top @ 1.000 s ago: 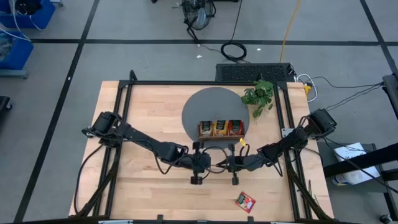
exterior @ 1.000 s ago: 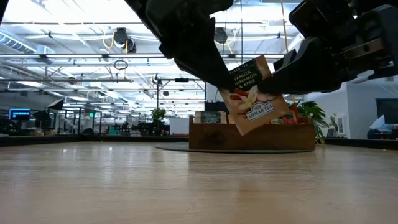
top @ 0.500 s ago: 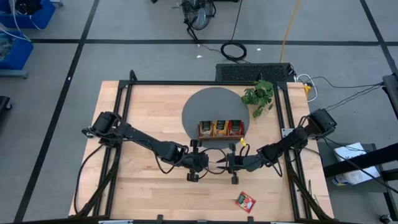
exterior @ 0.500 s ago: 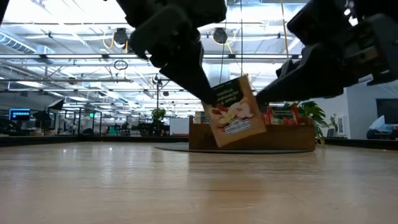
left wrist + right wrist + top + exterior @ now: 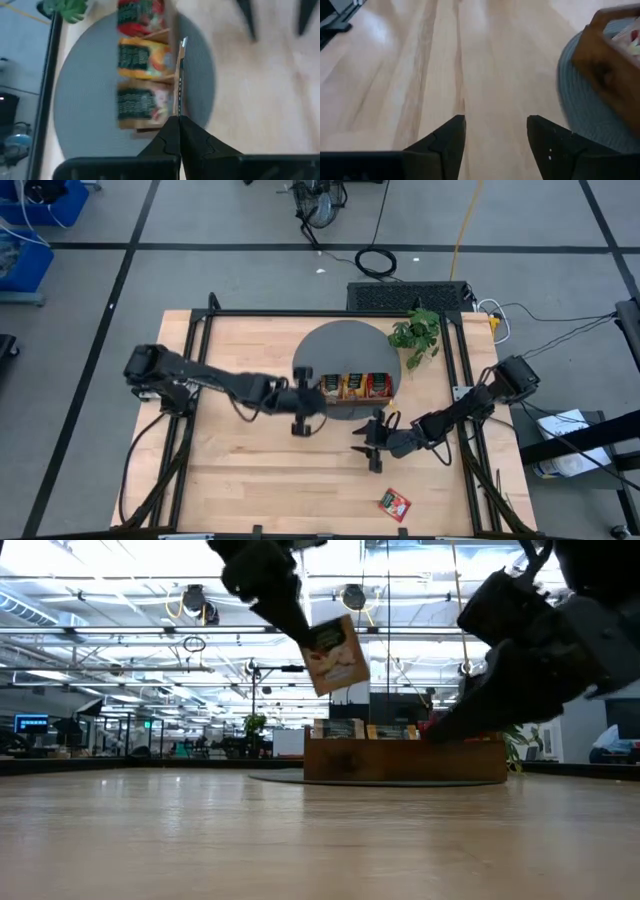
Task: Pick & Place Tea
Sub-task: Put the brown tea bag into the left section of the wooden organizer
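Note:
My left gripper (image 5: 315, 406) is shut on a pale beige tea sachet (image 5: 335, 655). It holds the sachet in the air by the left end of the brown wooden tray (image 5: 355, 401). The tray stands on a round grey mat (image 5: 335, 345) and holds red, orange and beige sachets (image 5: 137, 65) upright in its compartments. My right gripper (image 5: 495, 135) is open over bare wood, near the tray's near side (image 5: 370, 445), with nothing between its fingers. One red sachet (image 5: 394, 503) lies flat near the table's near edge. My left gripper pinches the beige sachet between its two fingers at one edge (image 5: 180, 114), by its upper corner (image 5: 308, 635) in the low view. The fingers slant down toward the tray. The sachet sticks out beyond the fingertips, tilted, clear of the table and higher than the tray's top.
A small green plant (image 5: 417, 332) stands at the mat's far right. Black frame rails (image 5: 200, 360) run along the table's left and right sides. Bare wood lies between the tray and the near edge.
My right gripper has opened and let go of the beige sachet, staying about where it was. My left gripper has carried the sachet up and toward the far edge, from the middle of the table to the tray's left end.

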`<action>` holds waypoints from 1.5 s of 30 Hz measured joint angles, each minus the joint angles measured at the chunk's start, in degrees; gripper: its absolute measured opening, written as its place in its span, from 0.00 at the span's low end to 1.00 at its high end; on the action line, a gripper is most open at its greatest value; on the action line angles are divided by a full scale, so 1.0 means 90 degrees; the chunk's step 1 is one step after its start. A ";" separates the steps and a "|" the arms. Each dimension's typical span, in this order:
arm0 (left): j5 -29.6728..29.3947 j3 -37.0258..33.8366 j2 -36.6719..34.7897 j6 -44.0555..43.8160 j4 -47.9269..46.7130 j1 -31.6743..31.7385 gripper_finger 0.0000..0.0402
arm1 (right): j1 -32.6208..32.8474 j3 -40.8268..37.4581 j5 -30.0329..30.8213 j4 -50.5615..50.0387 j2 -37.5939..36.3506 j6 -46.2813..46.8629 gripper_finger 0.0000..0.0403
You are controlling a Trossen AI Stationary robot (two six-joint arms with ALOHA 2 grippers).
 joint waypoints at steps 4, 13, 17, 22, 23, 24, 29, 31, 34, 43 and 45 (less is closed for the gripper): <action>0.0889 -0.0001 -0.0010 0.0220 0.0045 0.0635 0.00 | 0.0068 0.0000 0.0009 0.0109 0.0121 0.0054 0.48; 0.1895 0.0006 0.0388 0.0146 0.0100 0.1424 0.00 | 0.0073 0.0000 0.0031 0.0165 0.0145 -0.0090 0.48; 0.1947 0.0004 0.0723 0.0124 0.0110 0.1438 0.00 | 0.0073 -0.0002 0.0031 0.0155 0.0145 -0.0101 0.48; 0.1670 0.0215 0.0965 0.0053 -0.0108 0.1438 0.00 | 0.0073 -0.0002 0.0028 0.0198 0.0145 -0.0112 0.48; 0.1654 0.0295 0.1009 0.0039 -0.0179 0.1438 0.00 | 0.0073 -0.0002 0.0031 0.0214 0.0145 -0.0118 0.47; 0.1635 0.0362 0.1032 0.0027 -0.0230 0.1438 0.00 | 0.0073 -0.0002 0.0028 0.0231 0.0145 -0.0133 0.47; 0.1490 0.0890 0.1476 0.0010 -0.0737 0.1436 0.00 | 0.0073 -0.0002 0.0006 0.0205 0.0145 -0.0134 0.47; 0.1470 0.1153 0.1751 0.0012 -0.0988 0.1433 0.00 | 0.0073 -0.0002 0.0004 0.0194 0.0145 -0.0135 0.48; 0.1418 0.1505 0.2165 0.0010 -0.1365 0.1419 0.01 | 0.0073 -0.0002 0.0002 0.0153 0.0145 -0.0127 0.47; 0.1468 0.2210 0.2384 0.0045 -0.1759 0.1375 0.13 | 0.0095 -0.0002 -0.0018 0.0110 0.0148 -0.0115 0.47; 0.1506 0.2324 0.2350 -0.0056 -0.1878 0.1331 0.17 | 0.0095 -0.0002 -0.0018 0.0087 0.0148 -0.0115 0.47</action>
